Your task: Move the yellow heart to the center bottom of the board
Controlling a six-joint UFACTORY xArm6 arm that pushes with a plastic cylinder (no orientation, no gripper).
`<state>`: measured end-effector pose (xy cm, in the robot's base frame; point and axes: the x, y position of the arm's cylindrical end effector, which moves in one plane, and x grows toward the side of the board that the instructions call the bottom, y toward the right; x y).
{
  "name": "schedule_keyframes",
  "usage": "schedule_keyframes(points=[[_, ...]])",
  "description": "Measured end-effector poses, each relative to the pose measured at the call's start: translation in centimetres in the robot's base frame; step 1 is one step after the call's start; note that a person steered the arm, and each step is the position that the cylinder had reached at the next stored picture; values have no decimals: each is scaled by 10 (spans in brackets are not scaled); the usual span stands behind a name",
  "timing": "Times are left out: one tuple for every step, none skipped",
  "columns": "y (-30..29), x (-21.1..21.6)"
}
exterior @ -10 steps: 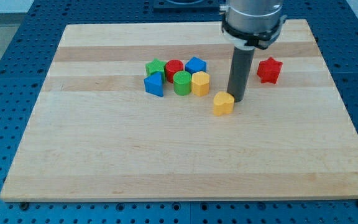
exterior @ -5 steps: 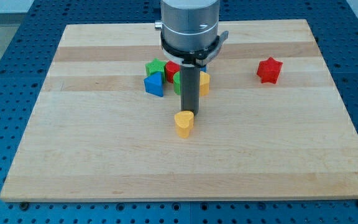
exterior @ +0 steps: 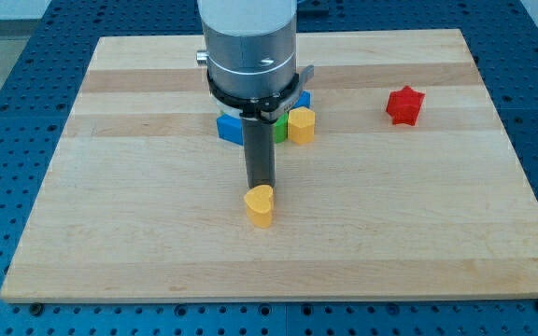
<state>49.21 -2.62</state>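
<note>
Now touching heart (exterior: 261, 205) from behind with tip (exterior: 261, 186); no pincer showing; probably sliding lightly, stiffly over smooth desk (exterior: 418, 224); best pushing its flat back side.

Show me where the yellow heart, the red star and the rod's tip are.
yellow heart (exterior: 261, 206), camera view, its top face
red star (exterior: 404, 105), camera view, its middle
my tip (exterior: 261, 184), camera view, rod's lower end, just above the heart
</note>
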Motion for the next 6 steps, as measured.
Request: schedule_keyframes(points=[[0, 26], [0, 44], [-11, 44], [-39, 48], [-38, 60], [-26, 69]])
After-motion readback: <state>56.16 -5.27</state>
